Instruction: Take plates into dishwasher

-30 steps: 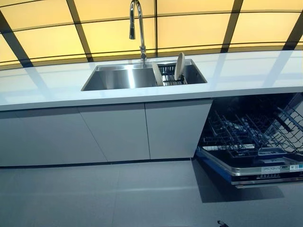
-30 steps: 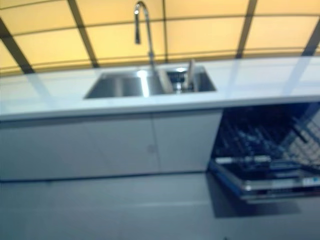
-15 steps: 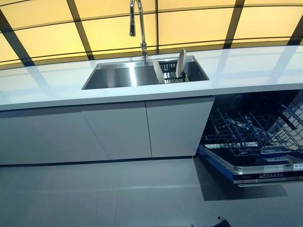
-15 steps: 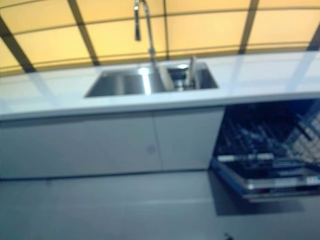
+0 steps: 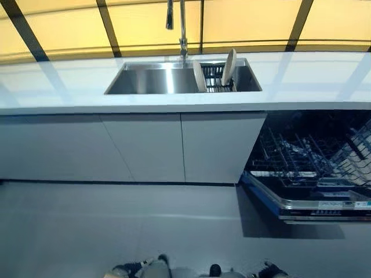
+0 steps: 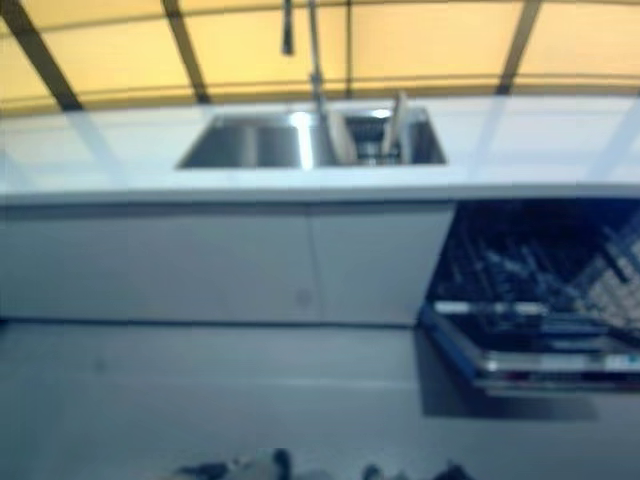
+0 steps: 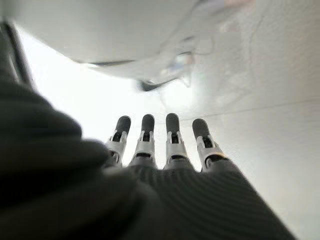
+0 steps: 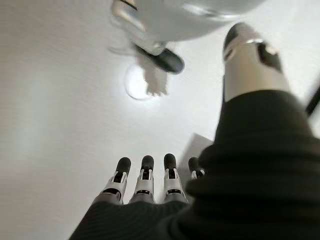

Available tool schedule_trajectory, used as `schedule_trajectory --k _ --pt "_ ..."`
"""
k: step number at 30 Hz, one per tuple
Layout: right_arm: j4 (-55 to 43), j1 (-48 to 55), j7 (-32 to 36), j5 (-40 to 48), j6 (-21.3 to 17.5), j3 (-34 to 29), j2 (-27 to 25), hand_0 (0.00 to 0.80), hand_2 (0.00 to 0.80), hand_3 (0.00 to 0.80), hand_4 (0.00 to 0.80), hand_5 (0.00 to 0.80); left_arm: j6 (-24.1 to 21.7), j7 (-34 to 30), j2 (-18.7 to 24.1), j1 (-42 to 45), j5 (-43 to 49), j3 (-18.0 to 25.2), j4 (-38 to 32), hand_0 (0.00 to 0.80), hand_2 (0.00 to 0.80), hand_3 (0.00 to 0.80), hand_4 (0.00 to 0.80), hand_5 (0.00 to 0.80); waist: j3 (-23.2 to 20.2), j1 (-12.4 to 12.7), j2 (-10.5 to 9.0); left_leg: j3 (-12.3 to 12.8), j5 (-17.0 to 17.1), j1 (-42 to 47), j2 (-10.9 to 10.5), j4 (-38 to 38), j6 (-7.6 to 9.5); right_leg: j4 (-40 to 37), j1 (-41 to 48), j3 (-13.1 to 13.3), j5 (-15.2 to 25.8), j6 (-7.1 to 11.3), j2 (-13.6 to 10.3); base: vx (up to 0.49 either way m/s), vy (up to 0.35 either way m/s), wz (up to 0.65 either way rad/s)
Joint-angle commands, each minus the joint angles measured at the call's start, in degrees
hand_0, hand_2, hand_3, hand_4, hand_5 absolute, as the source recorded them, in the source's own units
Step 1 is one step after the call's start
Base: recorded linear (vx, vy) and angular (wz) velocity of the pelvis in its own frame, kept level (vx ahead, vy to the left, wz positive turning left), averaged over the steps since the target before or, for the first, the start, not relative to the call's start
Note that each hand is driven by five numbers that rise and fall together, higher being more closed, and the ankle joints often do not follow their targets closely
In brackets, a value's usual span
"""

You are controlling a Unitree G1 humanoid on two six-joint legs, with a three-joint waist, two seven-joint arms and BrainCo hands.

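Two pale plates stand on edge in a dark dish rack in the right part of the steel sink: one plate leans at the rack's left, the other plate stands at its right. The dishwasher is open under the counter at the right, with its wire rack pulled out over the lowered door. My left hand and my right hand show at the bottom edge of the view and in their wrist views, fingers straight, empty, hanging over the grey floor, far from the plates.
A tall tap rises behind the sink. The white counter runs across the view over closed grey cabinet doors. Grey floor lies between me and the cabinets.
The whole picture has shifted: the counter and sink sit higher and slightly right, and more floor shows below. The plates and dishwasher have not moved.
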Motion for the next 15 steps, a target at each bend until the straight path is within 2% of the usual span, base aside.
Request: schedule_trajectory --k 1,2,3,5,6,8,12,15 --pt "-2.4 -0.1 0.0 0.5 -1.0 -0.4 -0.9 0.000 0.000 0.000 0.000 0.000 2.0 0.7 0.1 3.2 -0.7 -0.9 0.9 0.000 0.000 0.000 0.000 0.000 0.3 1.7 -2.81 0.5 12.5 -10.2 -3.3 -5.7 3.19 -4.3 12.8 4.4 -2.6 5.44 -3.6 0.405 0.154 -0.40" --pt "-2.1 -0.1 -0.3 1.0 -1.0 -1.1 -0.7 0.000 0.000 0.000 0.000 0.000 2.3 0.5 0.1 3.5 -0.1 -0.2 1.3 0.000 0.000 0.000 0.000 0.000 -0.4 1.8 -3.05 2.2 10.9 -10.0 -3.1 -5.8 3.61 -4.2 13.8 4.6 -3.1 6.16 -4.5 0.370 0.150 -0.21" --pt "-1.6 -0.2 -0.7 1.0 -0.7 -2.0 -0.6 0.000 0.000 0.000 0.000 0.000 2.3 0.3 0.3 3.9 0.0 0.5 1.9 0.000 0.000 0.000 0.000 0.000 -1.1 1.7 -3.19 2.6 9.3 -9.2 -3.0 -4.7 4.25 -3.7 14.0 4.4 -3.5 6.50 -5.3 0.376 0.120 -0.28" --pt "-1.2 0.1 -0.4 0.9 -0.2 -2.6 -0.5 0.000 0.000 0.000 0.000 0.000 1.7 0.2 0.7 4.3 -1.3 1.2 2.6 0.000 0.000 0.000 0.000 0.000 -1.7 2.0 -3.09 1.4 8.7 -9.2 -2.5 -2.1 4.08 -3.2 14.2 3.9 -4.3 6.51 -5.9 0.399 0.081 -0.12" --pt "-0.8 0.8 1.1 -2.3 -1.0 -3.2 -0.5 0.000 0.000 0.000 0.000 0.000 1.0 -0.5 1.1 4.8 -1.0 1.8 2.4 0.000 0.000 0.000 0.000 0.000 -2.1 2.3 -2.87 0.6 8.9 -9.1 -1.7 -0.8 3.45 -3.0 14.5 2.7 -5.1 6.25 -6.4 0.414 0.057 -0.19" --pt "-1.0 1.0 1.8 -7.2 -1.3 -2.7 -0.2 0.000 0.000 0.000 0.000 0.000 0.9 -1.0 1.8 4.6 0.4 1.7 1.8 0.000 0.000 0.000 0.000 0.000 -2.7 2.6 -3.31 0.2 7.3 -8.5 -1.9 0.2 4.16 -2.7 14.5 1.5 -4.4 6.82 -7.5 0.337 0.046 -0.30" --pt "-1.8 0.8 3.9 -5.9 -1.4 -1.5 -0.4 0.000 0.000 0.000 0.000 0.000 1.6 -2.2 3.2 3.7 0.6 0.8 1.1 0.000 0.000 0.000 0.000 0.000 -3.5 3.3 -3.68 -0.4 7.0 -10.2 -1.7 2.8 4.03 -3.5 15.3 0.8 -4.2 6.99 -8.5 0.272 0.030 -0.53" --pt "-1.9 0.7 3.8 -5.5 -0.6 -1.5 -0.3 0.000 0.000 0.000 0.000 0.000 3.2 -3.2 3.1 3.6 1.4 1.5 1.4 0.000 0.000 0.000 0.000 0.000 -4.3 3.6 -4.14 -0.4 5.5 -10.1 -2.3 4.2 4.69 -4.7 16.0 -0.2 -3.0 7.95 -10.2 0.218 0.092 -0.21"
